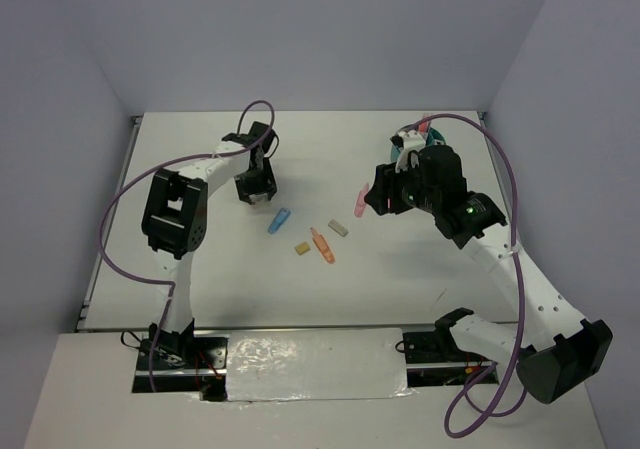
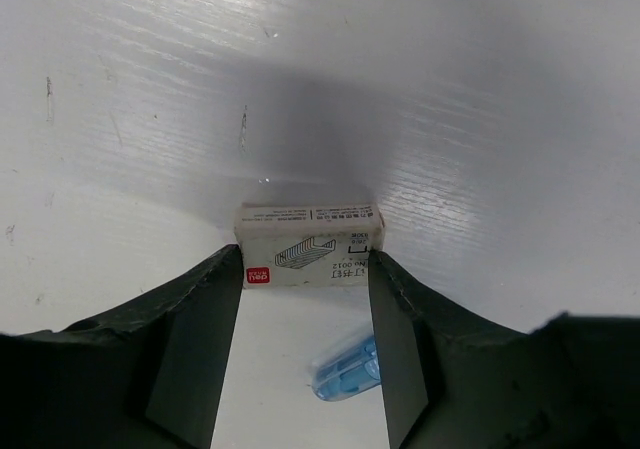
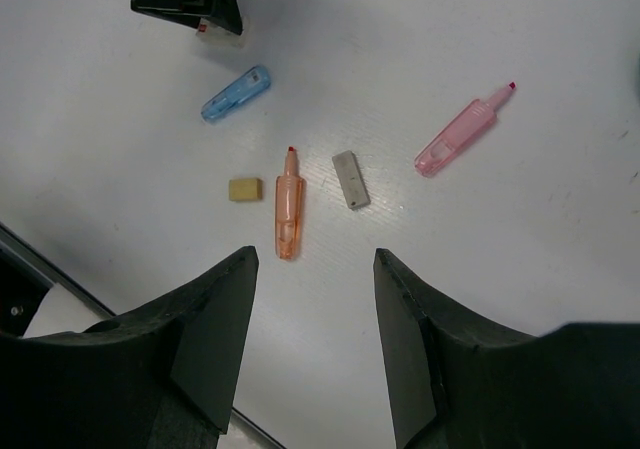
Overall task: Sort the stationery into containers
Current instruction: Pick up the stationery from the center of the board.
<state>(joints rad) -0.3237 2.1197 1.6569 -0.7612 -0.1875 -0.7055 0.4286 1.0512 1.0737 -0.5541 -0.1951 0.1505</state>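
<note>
A small white staples box (image 2: 310,231) lies on the table, and both tips of my left gripper (image 2: 305,266) press against its sides. Just in front and to the right of that grip lies a blue clear marker (image 2: 347,371). In the right wrist view the same blue marker (image 3: 236,93), an orange marker (image 3: 288,204), a tan block (image 3: 245,189), a grey block (image 3: 351,180) and a pink marker (image 3: 462,131) are spread on the table. My right gripper (image 3: 312,269) hangs open above them with nothing between its fingers. The teal container (image 1: 425,141) stands at the back right, partly hidden by the right arm.
The white table (image 1: 200,289) ends in walls at the back and both sides. A purple cable (image 1: 120,229) loops beside the left arm, another (image 1: 505,179) over the right arm. The left gripper (image 1: 257,191) sits left of the loose items.
</note>
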